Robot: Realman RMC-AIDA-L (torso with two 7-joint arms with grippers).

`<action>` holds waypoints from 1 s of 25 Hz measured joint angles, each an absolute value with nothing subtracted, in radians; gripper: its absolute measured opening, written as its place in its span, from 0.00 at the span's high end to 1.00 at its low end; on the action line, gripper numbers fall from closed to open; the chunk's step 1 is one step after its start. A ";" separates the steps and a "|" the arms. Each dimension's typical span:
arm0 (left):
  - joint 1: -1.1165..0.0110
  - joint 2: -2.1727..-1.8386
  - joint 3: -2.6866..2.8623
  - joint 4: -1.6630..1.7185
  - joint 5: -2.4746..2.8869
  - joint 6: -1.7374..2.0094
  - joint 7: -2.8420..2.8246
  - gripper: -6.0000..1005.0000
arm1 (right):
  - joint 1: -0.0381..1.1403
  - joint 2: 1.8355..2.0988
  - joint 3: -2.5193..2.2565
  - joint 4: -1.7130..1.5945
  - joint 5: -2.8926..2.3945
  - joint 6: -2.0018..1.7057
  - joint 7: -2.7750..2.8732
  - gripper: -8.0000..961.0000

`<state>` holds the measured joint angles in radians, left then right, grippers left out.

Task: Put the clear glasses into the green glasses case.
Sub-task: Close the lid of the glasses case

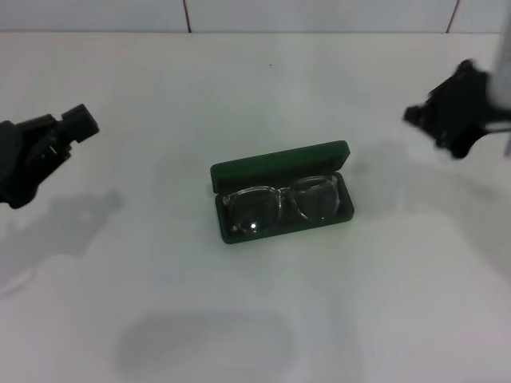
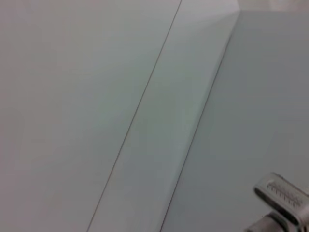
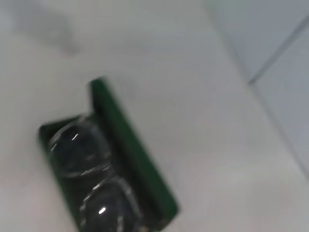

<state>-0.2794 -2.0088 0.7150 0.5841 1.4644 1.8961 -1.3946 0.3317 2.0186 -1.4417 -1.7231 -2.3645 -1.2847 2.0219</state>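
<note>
The green glasses case (image 1: 279, 166) lies open at the middle of the white table, lid raised at the back. The clear glasses (image 1: 279, 204) lie inside it, lenses up. The right wrist view shows the same case (image 3: 130, 145) with the glasses (image 3: 87, 174) in its dark tray. My left gripper (image 1: 76, 124) hovers at the far left, well away from the case. My right gripper (image 1: 435, 120) hangs at the far right, above the table and apart from the case. Neither holds anything that I can see.
The white table (image 1: 255, 319) stretches all around the case. A tiled wall (image 1: 239, 14) runs along the back edge. The left wrist view shows only wall tiles (image 2: 96, 96) and a metal part (image 2: 285, 198) in its corner.
</note>
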 joint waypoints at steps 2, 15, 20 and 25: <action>-0.287 -2.001 0.714 0.594 1.462 1.897 -1.411 0.94 | 0.314 2.018 -1.363 -1.728 -2.305 -1.305 2.020 0.94; -0.383 -1.972 0.712 0.602 1.483 1.888 -1.434 0.94 | 0.248 2.017 -1.010 -1.562 -2.004 -1.420 1.947 0.93; -0.430 -1.976 0.719 0.592 1.511 1.860 -1.434 0.93 | 0.234 2.015 -0.825 -1.411 -1.798 -1.532 1.807 0.93; -0.472 -2.002 0.719 0.584 1.579 1.814 -1.435 0.93 | 0.235 2.014 -0.694 -1.286 -1.696 -1.630 1.709 0.93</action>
